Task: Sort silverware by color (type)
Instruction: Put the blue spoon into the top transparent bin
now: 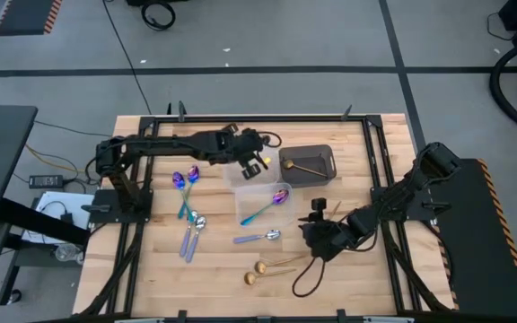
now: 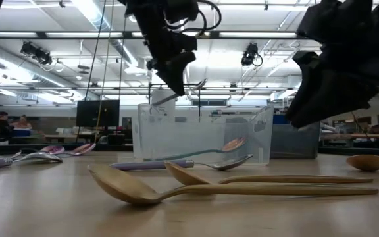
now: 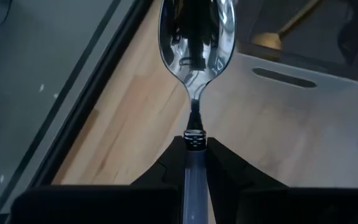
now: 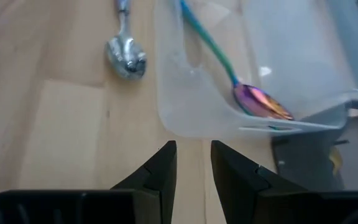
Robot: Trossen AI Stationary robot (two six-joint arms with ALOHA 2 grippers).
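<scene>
Two gold spoons (image 2: 242,187) lie nearest on the counter (image 1: 214,269). Left gripper (image 3: 194,152) over the clear tub (image 1: 245,172), jaws pinching a silver spoon (image 3: 196,37) by its pale blue handle. Right gripper (image 4: 191,165) hovers beside the tub holding an iridescent spoon (image 4: 253,96), jaws slightly spread, nothing held.

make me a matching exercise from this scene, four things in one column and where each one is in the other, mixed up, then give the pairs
Things:
1. silver spoon with a pale blue handle
2. iridescent spoon with a teal handle
3. gold spoon
4. pair of gold spoons

Places:
A. inside the dark tub
B. lying across the clear tub
C. held in the left gripper, up over the clear tubs
D. flat on the wooden table, near its front edge

Pairs: 1-C, 2-B, 3-A, 4-D
</scene>
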